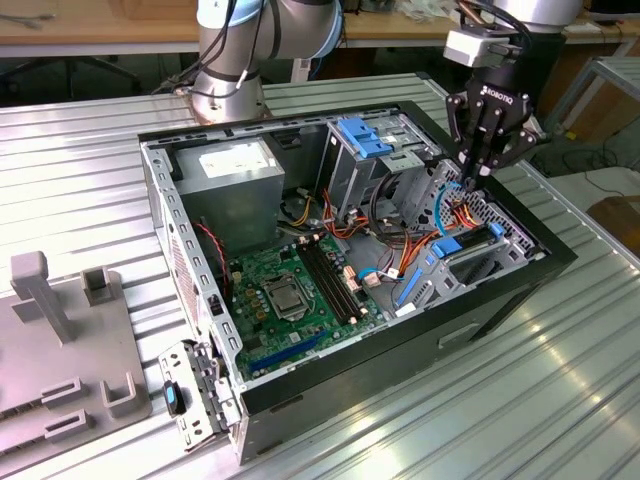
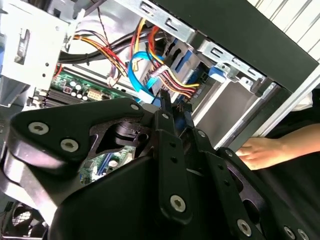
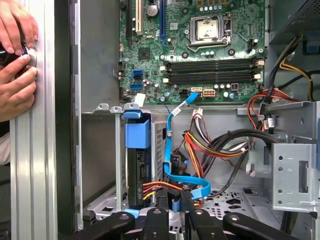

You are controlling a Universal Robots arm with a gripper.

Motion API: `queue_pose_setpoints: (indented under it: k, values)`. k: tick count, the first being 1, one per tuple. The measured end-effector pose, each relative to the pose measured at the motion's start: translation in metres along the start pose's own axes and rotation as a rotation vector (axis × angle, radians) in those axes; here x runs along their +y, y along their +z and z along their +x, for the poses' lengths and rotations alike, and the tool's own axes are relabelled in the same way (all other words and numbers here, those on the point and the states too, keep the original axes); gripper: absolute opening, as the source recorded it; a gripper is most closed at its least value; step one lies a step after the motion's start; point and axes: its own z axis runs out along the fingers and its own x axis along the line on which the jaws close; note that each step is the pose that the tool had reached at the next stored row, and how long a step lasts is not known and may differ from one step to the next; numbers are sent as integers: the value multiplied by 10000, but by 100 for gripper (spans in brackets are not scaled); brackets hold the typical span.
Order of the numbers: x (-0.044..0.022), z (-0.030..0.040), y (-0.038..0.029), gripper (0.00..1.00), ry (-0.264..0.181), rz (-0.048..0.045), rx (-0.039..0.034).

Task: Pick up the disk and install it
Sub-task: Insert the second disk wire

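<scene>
The disk [image 3: 138, 165] sits edgewise in its bay inside the open computer case [image 1: 300, 395], blue carrier tab [image 3: 137, 134] uppermost, cables plugged in. At its 5 o'clock in the first wrist view, the gripper [image 3: 173, 200] hangs among the blue data cable [image 3: 172, 150] and wiring, fingers nearly together, holding nothing. A person's hands [image 3: 15, 75] rest on the ribbed table [image 1: 90, 170] outside the case.

An open computer case [image 1: 500, 290] lies on the ribbed metal surface [image 1: 560, 400], its green motherboard [image 1: 290, 295] showing, a grey fixture [image 1: 70, 340] at nine o'clock.

Ribbed metal table [image 1: 560, 400] carries the open computer case [image 1: 400, 350] at centre. A grey fixture plate [image 1: 70, 350] lies at eight o'clock; the arm's base [image 1: 225, 95] stands at eleven.
</scene>
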Motion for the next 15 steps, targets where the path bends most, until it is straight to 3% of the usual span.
queue_pose_setpoints:
  k: [5, 15]
  values:
    - [1, 139, 50, 22, 0, 0, -1]
    - [1, 167, 65, 22, -1, 0, 11]
